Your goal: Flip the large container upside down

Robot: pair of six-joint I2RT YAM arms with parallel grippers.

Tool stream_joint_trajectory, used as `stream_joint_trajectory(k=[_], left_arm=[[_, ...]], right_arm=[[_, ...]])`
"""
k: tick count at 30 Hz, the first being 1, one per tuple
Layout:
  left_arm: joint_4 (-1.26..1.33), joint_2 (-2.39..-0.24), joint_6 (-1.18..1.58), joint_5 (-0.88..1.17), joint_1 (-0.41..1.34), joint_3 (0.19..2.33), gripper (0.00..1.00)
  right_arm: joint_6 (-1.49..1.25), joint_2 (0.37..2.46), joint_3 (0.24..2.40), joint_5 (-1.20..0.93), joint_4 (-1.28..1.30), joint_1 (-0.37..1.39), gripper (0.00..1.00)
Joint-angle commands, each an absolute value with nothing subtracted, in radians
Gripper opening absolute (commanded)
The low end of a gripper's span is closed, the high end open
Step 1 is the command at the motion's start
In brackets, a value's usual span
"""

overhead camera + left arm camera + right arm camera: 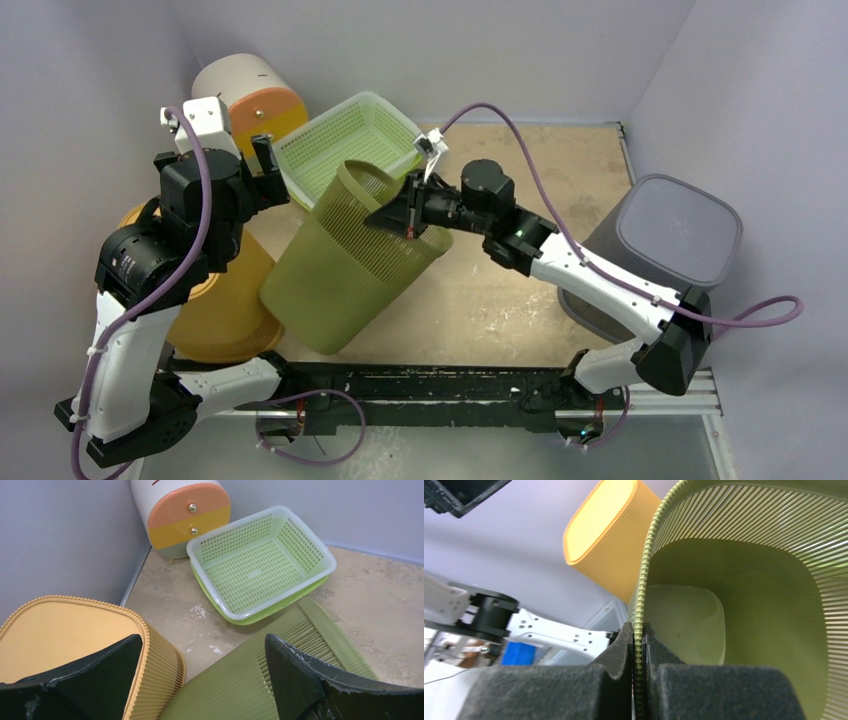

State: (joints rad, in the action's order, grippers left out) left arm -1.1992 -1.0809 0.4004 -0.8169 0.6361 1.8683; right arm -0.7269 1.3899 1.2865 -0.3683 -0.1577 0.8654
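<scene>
1. While its rim is pinched between the closed fingers of the right end effector (405, 215), the olive bin (350, 265) leans tilted at the centre of the top view, with its mouth toward the upper right.
2. Left end effector (202, 641) gapes wide at the upper left, holding nothing.
3. Orange bin (215, 300) lies just left of the olive bin.
4. Pale green basket (350, 135) sits at upper centre, and a grey bin (680, 235) is at the right of the worktop (500, 300).
</scene>
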Motion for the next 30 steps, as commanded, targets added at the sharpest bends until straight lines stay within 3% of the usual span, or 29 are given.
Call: stream_joint_trajectory(k=[1, 9, 17, 30], left_arm=[[-1.199, -1.087, 0.387, -0.839, 0.637, 1.904, 0.90], [-1.204, -1.094, 0.387, -0.848, 0.638, 1.892, 0.90], [-1.200, -1.096, 0.393, -0.856, 0.638, 1.859, 0.90], [-1.191, -1.109, 0.384, -0.861, 0.638, 1.853, 0.90]], right_arm=[[-0.874, 1.342, 1.206, -0.379, -0.521, 0.851, 0.00], [-0.931, 1.355, 0.999, -0.422, -0.587, 0.810, 0.00], [-0.941, 1.330, 0.780, -0.442, -0.646, 0.660, 0.00], [-0.888, 1.380, 0.903, -0.477, -0.648, 0.640, 0.00]])
